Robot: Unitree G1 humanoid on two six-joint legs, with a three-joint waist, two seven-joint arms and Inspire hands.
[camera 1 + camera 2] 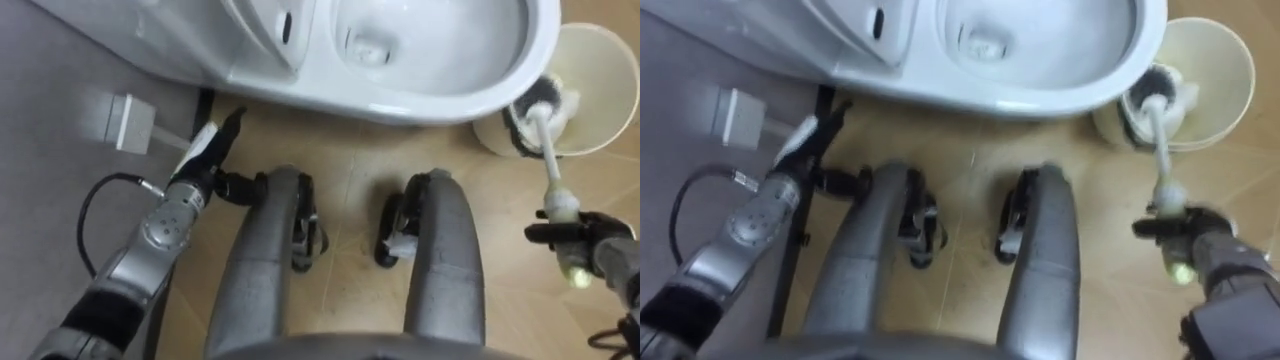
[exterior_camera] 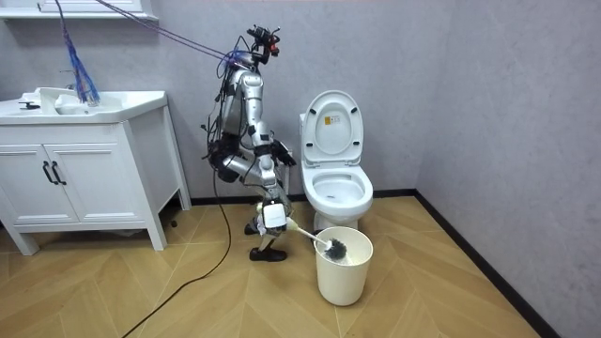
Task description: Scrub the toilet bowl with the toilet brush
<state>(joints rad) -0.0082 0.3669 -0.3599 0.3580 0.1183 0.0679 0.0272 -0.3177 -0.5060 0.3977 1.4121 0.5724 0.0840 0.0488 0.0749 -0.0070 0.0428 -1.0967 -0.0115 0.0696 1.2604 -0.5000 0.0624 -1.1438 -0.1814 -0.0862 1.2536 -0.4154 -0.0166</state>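
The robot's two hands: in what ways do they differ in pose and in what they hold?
The left hand has straight fingers and holds nothing; the right hand is curled round the handle of the toilet brush. The left hand points toward the toilet; the right hand is near the white bin, where the brush's head sits. Both hands are to the side of the toilet, the left one higher than the right.
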